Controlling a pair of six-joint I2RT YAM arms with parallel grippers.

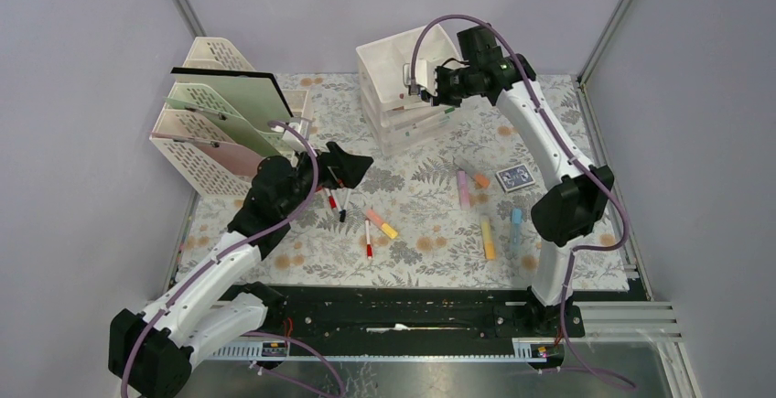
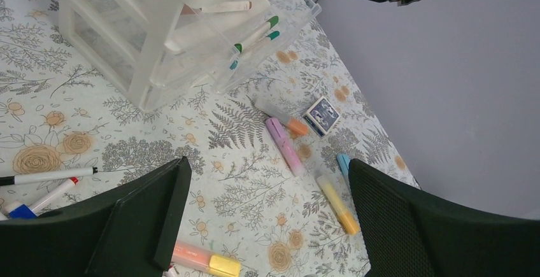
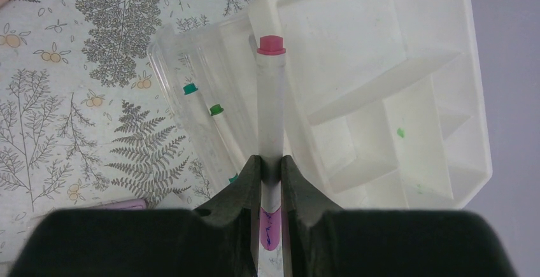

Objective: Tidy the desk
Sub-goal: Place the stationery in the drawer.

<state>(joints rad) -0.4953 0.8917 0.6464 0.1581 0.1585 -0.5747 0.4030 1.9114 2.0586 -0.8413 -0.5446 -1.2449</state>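
Pale cloth printed with grey ferns and orange flowers covers the counter, which spreads out beneath both arms. The left end effector hovers high over its middle part with the fingers spread wide and nothing between them. In the left wrist view the cloth fills the gap between the fingers. A pink highlighter, an orange one and a small blue card box lie ahead of the fingertips. A yellow highlighter lies just beside the right-hand finger. Loose markers lie off to the other side.

The right end effector is held high at the far side of the counter, above the white plastic drawer unit. Its fingers are drawn in narrow, clamping a white marker with a pink cap that points straight out from the fingertips. Below that marker, a clear drawer stands pulled out, with green-capped markers inside. From this end effector the counter shows only down past the drawer's side, well below the fingers.
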